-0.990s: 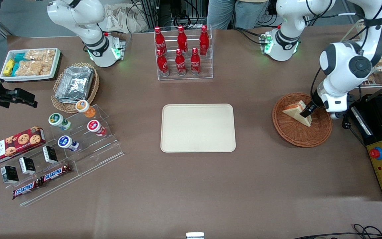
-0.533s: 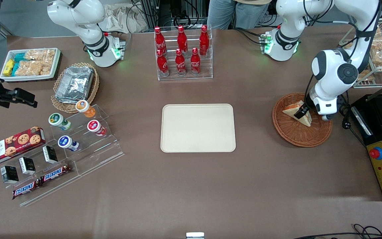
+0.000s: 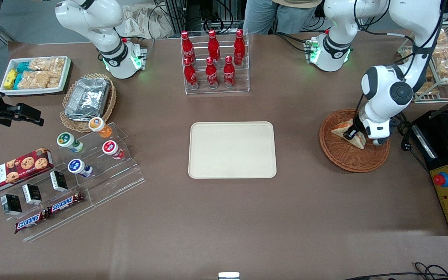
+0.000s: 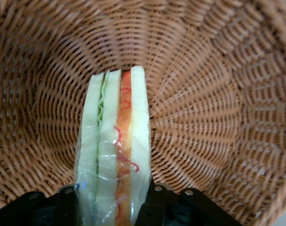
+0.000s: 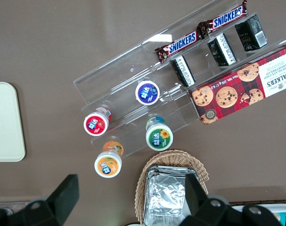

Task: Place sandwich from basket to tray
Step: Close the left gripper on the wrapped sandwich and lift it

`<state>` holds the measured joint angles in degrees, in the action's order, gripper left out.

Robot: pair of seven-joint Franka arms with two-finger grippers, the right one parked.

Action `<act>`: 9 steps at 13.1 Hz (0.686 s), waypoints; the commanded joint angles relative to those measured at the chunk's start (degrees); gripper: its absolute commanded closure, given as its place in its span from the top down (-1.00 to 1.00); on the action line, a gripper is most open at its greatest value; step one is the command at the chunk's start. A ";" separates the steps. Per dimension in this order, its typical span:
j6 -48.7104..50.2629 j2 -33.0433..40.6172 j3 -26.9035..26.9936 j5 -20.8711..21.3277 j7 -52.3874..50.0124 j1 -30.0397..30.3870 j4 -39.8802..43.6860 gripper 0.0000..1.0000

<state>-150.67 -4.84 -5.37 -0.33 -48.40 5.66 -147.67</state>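
The sandwich [image 3: 340,128] [image 4: 115,141], a plastic-wrapped wedge of white bread with green and orange-red filling, lies in the round orange-brown wicker basket [image 3: 348,160] [image 4: 218,94] toward the working arm's end of the table. My gripper [image 3: 350,133] [image 4: 112,207] is down inside the basket. Its two black fingers [image 4: 154,202] press against both bread faces, so it is shut on the sandwich, which still rests on the basket floor. The cream tray [image 3: 231,149] lies bare mid-table, toward the parked arm from the basket.
A rack of red cola bottles [image 3: 213,58] stands farther from the front camera than the tray. A black control box with a red button [image 3: 447,186] sits beside the basket. Yogurt cups [image 3: 86,146], candy bars and a foil-filled wicker basket [image 3: 88,99] lie toward the parked arm's end.
The working arm's wrist moved down over the basket. The gripper shifted along the sandwich and sank lower onto it. The sandwich stays in the basket.
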 commanded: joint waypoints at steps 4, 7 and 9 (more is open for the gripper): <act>18.23 9.94 -4.20 0.42 3.21 -0.74 13.23 -1.00; 42.13 5.56 -5.70 0.42 10.56 -1.35 33.87 -1.00; 49.93 4.67 -5.88 -0.89 21.02 -1.44 41.39 -1.00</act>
<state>-106.76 3.92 -11.12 -0.30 -35.22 4.30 -114.59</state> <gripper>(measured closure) 0.744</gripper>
